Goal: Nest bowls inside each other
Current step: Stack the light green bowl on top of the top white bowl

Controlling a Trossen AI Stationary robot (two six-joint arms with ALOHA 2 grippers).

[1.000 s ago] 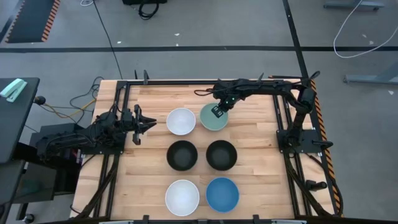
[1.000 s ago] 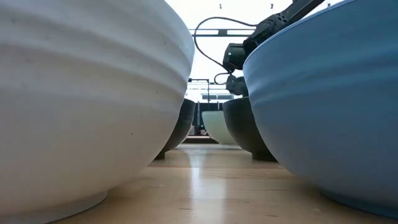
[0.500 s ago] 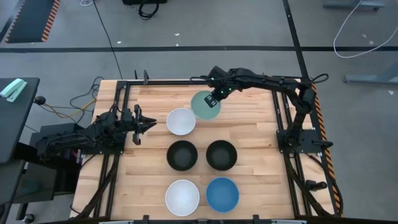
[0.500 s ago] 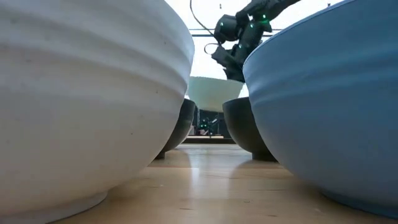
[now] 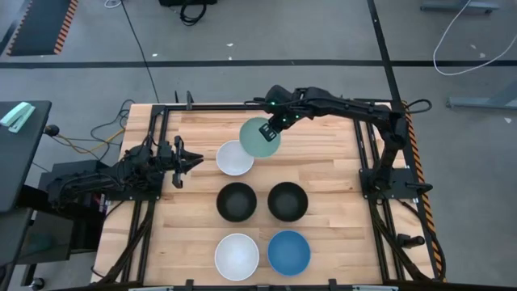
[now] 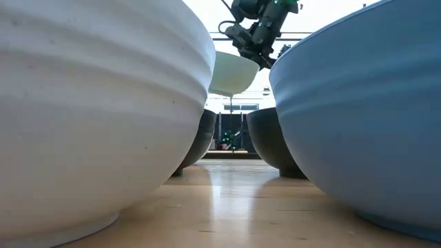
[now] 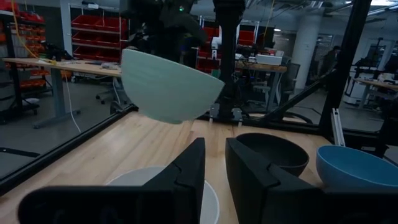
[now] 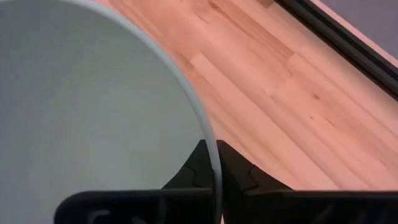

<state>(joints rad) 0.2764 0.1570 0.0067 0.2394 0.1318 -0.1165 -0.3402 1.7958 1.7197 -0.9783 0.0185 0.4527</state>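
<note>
Mint bowl (image 5: 260, 137) hangs in the air near the table's (image 5: 339, 242) far edge, its rim pinched by the right gripper (image 5: 275, 128), overlapping the white bowl (image 5: 233, 159) toward the left edge, where it looks bound; left gripper (image 5: 192, 161) waits, slightly parted.

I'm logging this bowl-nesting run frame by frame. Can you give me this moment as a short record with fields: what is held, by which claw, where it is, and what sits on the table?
held item: mint green bowl, gripped at its rim
holding claw: right claw, shut on the rim
bowl position: lifted off the table, partly over the far white bowl
idle claw: left claw, at the table's left side, holding nothing
on table: far white bowl, two black bowls, near white bowl, blue bowl
nested so far: none
</note>
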